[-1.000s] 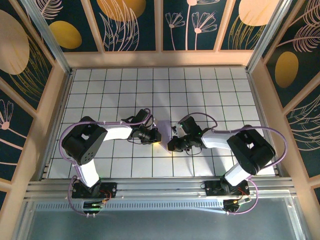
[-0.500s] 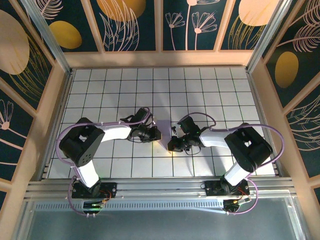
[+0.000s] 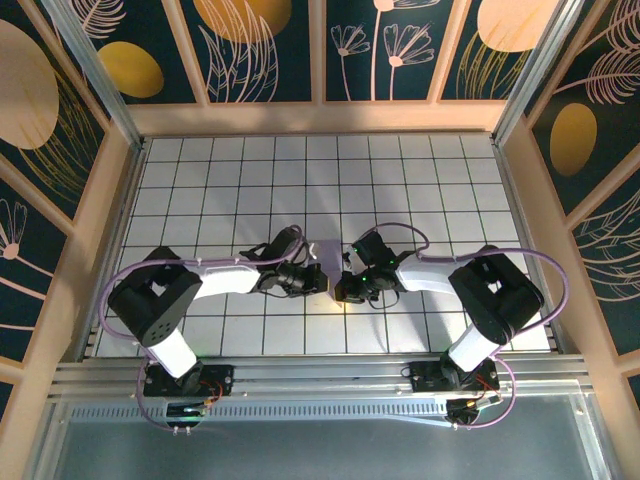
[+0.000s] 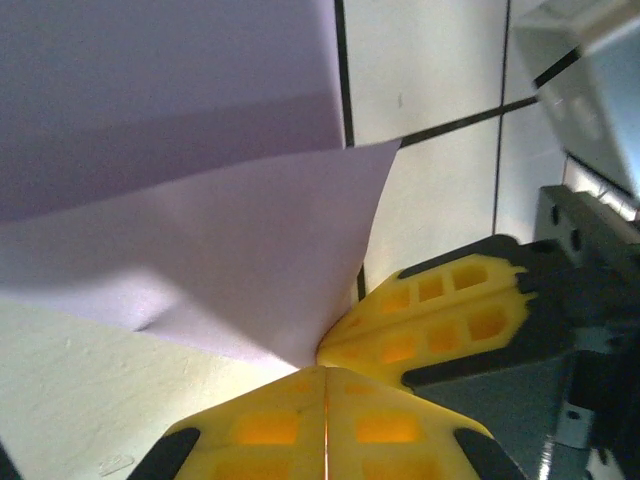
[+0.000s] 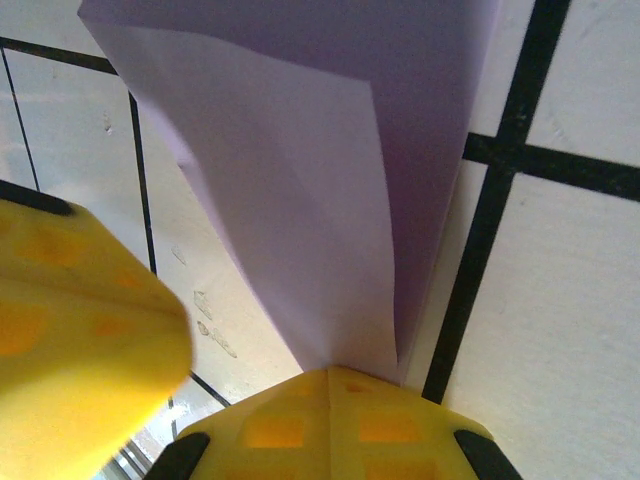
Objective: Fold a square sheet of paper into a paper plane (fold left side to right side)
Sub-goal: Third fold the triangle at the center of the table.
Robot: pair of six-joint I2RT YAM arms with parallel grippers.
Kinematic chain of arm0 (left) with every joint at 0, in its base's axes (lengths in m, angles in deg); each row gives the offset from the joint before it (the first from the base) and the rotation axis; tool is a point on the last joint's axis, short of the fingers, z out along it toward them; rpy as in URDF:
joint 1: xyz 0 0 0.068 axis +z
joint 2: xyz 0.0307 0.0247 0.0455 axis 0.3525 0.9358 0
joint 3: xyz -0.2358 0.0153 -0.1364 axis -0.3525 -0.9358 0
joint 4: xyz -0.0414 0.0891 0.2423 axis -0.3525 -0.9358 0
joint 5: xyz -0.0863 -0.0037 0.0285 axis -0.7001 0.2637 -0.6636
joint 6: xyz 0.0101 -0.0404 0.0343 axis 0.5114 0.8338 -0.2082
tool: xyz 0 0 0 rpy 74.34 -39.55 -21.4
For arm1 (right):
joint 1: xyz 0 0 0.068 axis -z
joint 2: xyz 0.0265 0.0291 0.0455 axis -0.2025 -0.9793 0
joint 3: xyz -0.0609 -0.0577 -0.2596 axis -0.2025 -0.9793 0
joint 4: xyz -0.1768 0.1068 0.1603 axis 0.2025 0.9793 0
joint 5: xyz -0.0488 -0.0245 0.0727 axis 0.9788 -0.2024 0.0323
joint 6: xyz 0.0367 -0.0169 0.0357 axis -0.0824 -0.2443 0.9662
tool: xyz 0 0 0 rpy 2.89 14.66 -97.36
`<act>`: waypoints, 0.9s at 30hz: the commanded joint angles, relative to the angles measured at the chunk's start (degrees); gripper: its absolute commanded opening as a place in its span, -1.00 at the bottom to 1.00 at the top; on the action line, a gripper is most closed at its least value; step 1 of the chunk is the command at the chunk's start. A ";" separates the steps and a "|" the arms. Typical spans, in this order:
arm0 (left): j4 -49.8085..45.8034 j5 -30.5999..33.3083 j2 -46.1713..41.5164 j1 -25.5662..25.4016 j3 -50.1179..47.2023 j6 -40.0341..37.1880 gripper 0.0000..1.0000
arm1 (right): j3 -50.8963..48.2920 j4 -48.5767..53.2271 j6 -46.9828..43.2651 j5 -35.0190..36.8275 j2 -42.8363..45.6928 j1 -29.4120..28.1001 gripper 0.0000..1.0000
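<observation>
The square sheet of paper (image 3: pixel 324 254) is pale lavender and folded over on itself, and it lies between my two grippers at the table's middle. In the left wrist view a pointed flap of the paper (image 4: pixel 210 250) runs down to my right gripper, and my left gripper's yellow jaws are shut beside its tip. My right gripper (image 5: pixel 328 372) is shut on the folded paper (image 5: pixel 300 180), whose layers rise away from its tips. The two grippers (image 3: pixel 320 281) (image 3: pixel 343 288) stand almost tip to tip. The paper plane is still only this folded sheet.
White grid tiles (image 3: pixel 250 180) cover the table, with wooden side walls (image 3: pixel 120 200) and an aluminium rail (image 3: pixel 320 375) at the near edge. My right gripper's yellow finger (image 4: pixel 440 315) sits just right of the left tips.
My left gripper has slid to the right, up against the paper and the right gripper, and its jaws have closed. The right gripper has stayed shut in nearly the same place.
</observation>
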 commanded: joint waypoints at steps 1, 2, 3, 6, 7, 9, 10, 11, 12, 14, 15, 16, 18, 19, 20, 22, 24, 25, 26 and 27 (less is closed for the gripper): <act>2.34 -1.22 2.95 -0.24 1.19 1.53 -0.85 | -1.08 5.57 1.24 7.79 -2.53 -0.34 -1.00; 2.34 -1.17 3.52 -0.20 1.44 1.54 -0.85 | -1.06 5.57 1.39 7.83 -2.52 -0.41 -1.00; 2.19 -1.27 3.96 -0.24 1.64 1.56 -0.85 | -1.14 5.62 1.49 8.00 -2.50 -0.42 -1.00; 1.34 -1.09 5.03 -0.24 2.42 1.38 -0.85 | -1.01 5.91 1.76 8.48 -2.64 -0.51 -1.00; 1.29 -1.07 5.13 -0.24 2.62 1.32 -0.85 | -0.97 5.97 1.67 8.49 -2.66 -0.60 -1.00; 1.10 -0.81 5.30 -0.24 2.86 1.28 -0.85 | -0.97 6.14 1.68 8.57 -2.81 -0.69 -1.00; 1.03 -0.70 5.23 -0.24 2.98 1.22 -0.85 | -1.06 6.19 1.68 8.58 -2.92 -0.77 -1.00; 0.95 -0.60 5.34 -0.20 3.10 1.18 -0.85 | -1.05 6.27 1.68 8.66 -2.95 -0.77 -1.00; 0.94 -0.52 5.39 -0.20 3.20 1.22 -0.86 | -1.06 6.36 1.68 8.75 -2.97 -0.80 -1.00; 0.89 -0.40 5.40 -0.24 3.27 1.20 -0.85 | -1.06 6.52 1.68 8.84 -3.04 -0.79 -1.00; 0.94 -0.35 5.40 -0.23 3.39 1.27 -0.86 | -1.06 6.54 1.66 8.93 -3.03 -0.86 -1.00; 0.94 -0.30 5.24 -0.20 3.37 1.24 -0.86 | -1.03 6.74 1.59 9.01 -3.09 -0.86 -1.00; 0.77 0.23 5.02 -0.24 3.41 1.20 -0.86 | -1.06 6.96 1.46 9.23 -3.16 -0.85 -1.00; 0.47 0.49 5.06 -0.22 3.55 1.10 -0.86 | -0.98 7.18 1.41 9.36 -3.20 -0.84 -1.00; -0.05 0.84 5.38 -0.24 3.79 0.99 -0.86 | -0.92 7.39 1.33 9.52 -3.30 -0.86 -1.00; -0.81 1.09 6.14 -0.24 4.34 1.03 -0.87 | -0.75 7.84 1.16 9.87 -3.29 -0.86 -1.00; -1.46 1.36 6.75 -0.24 4.66 1.13 -0.88 | -0.58 8.27 1.02 10.14 -3.35 -0.92 -1.00; -1.97 1.71 6.89 -0.20 4.82 1.14 -0.89 | -0.49 8.53 0.88 10.25 -3.29 -0.95 -1.00; -2.58 2.15 7.10 -0.23 4.96 1.14 -0.89 | -0.38 8.77 0.81 10.41 -3.32 -0.95 -1.00; -3.02 2.53 7.22 -0.21 5.07 1.25 -0.89 | -0.31 9.03 0.72 10.58 -3.34 -0.95 -1.00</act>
